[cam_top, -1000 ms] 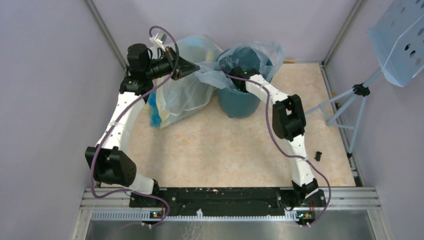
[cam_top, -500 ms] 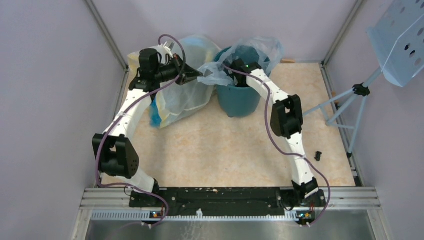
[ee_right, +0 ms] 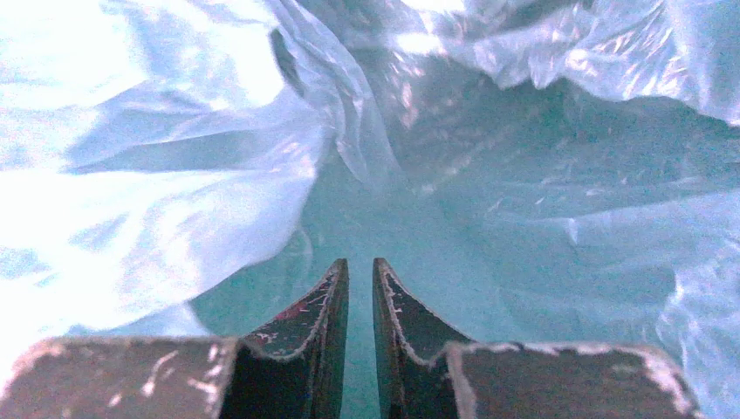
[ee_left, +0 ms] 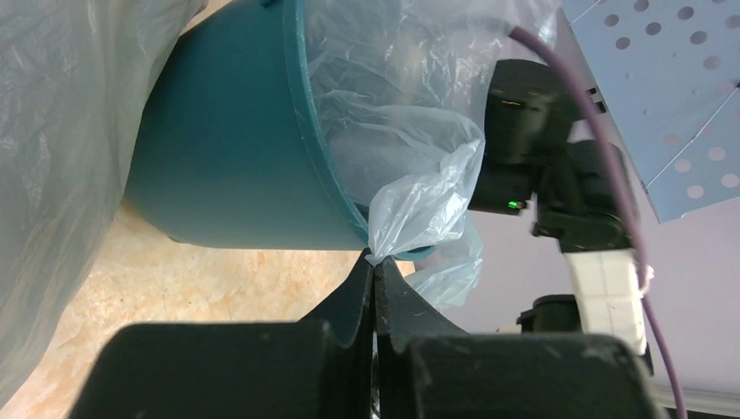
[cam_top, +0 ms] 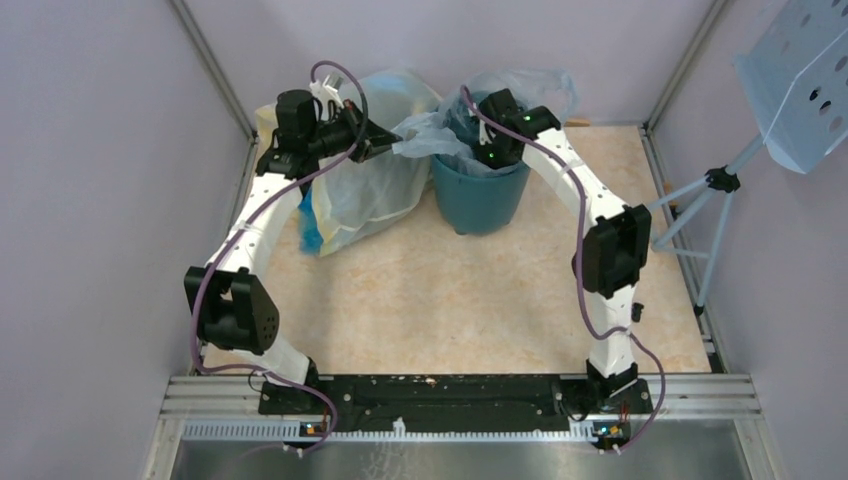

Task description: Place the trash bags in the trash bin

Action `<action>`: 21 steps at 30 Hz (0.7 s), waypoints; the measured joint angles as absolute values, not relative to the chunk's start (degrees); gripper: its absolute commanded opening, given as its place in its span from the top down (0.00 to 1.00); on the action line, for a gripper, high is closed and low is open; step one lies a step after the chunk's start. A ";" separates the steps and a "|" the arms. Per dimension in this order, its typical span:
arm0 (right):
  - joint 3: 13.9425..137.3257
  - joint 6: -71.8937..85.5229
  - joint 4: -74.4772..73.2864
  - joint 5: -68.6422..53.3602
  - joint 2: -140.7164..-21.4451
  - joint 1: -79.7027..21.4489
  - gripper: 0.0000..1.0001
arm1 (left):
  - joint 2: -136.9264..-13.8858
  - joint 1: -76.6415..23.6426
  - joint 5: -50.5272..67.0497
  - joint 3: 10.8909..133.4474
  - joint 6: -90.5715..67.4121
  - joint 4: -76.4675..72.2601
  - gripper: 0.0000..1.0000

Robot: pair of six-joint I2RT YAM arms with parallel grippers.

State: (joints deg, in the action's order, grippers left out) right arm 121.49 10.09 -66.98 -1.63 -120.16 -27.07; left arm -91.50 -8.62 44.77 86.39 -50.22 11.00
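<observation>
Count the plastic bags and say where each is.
2. The pale-blue liner bag sits in the teal bin, a corner pinched by the left gripper; the large yellowish bag stands left of it. Its blue contents are unclear.

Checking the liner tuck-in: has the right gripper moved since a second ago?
Yes: against the trash bin, the right gripper shifted rightward and toward the back wall.

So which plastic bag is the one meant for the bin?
Find the round dark teal bin at the back of the table. The bag you want is the thin, crinkly pale-blue liner draped over its rim, one corner pinched by the left gripper. Unlike the bigger yellowish bag beside it, which has blue things inside, it hangs from the bin.
</observation>
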 measured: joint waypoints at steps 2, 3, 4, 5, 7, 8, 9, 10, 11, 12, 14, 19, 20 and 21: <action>121.51 10.00 -66.76 -2.15 -117.78 -27.07 0.82 | -91.50 -8.58 44.36 86.54 -50.22 10.96 1.00; 121.56 9.89 -66.89 -2.55 -116.84 -27.09 0.81 | -91.50 -8.49 44.14 86.61 -50.22 10.96 1.00; 121.62 9.74 -67.00 -2.90 -116.11 -27.09 0.79 | -91.53 -8.38 43.99 86.78 -50.22 10.98 1.00; 121.67 9.63 -67.09 -3.20 -115.61 -27.09 0.76 | -91.59 -8.29 43.77 87.02 -50.22 10.96 1.00; 121.91 9.56 -67.24 -3.92 -114.83 -27.09 0.70 | -91.83 -8.03 43.48 87.53 -50.22 10.66 1.00; 121.93 9.54 -67.20 -4.23 -114.41 -27.09 0.69 | -92.16 -7.90 43.46 87.94 -50.22 10.68 1.00; 122.06 9.61 -67.35 -4.34 -113.97 -27.09 0.68 | -92.44 -7.88 43.42 88.27 -50.22 10.57 1.00; 122.48 9.58 -67.55 -4.34 -113.65 -27.09 0.66 | -92.82 -7.79 43.42 88.53 -50.19 10.46 1.00; 123.63 9.58 -68.10 -4.29 -113.51 -27.09 0.64 | -92.99 -7.73 43.42 88.60 -50.19 10.48 1.00; 125.10 9.61 -68.62 -4.19 -113.51 -27.07 0.63 | -93.21 -7.66 43.42 88.60 -50.17 10.52 1.00; 128.73 9.67 -69.23 -3.73 -113.45 -26.98 0.59 | -93.36 -7.64 43.33 88.58 -50.02 10.85 1.00; 132.11 10.79 -70.11 -0.60 -110.72 -26.44 0.55 | -93.34 -7.64 43.24 87.99 -49.47 10.74 1.00; 131.87 11.05 -70.13 0.16 -109.89 -26.28 0.55 | -93.32 -7.64 43.24 87.70 -49.36 10.79 1.00; 131.24 11.25 -69.89 0.60 -109.01 -26.11 0.55 | -93.32 -7.64 43.24 87.44 -49.30 10.98 1.00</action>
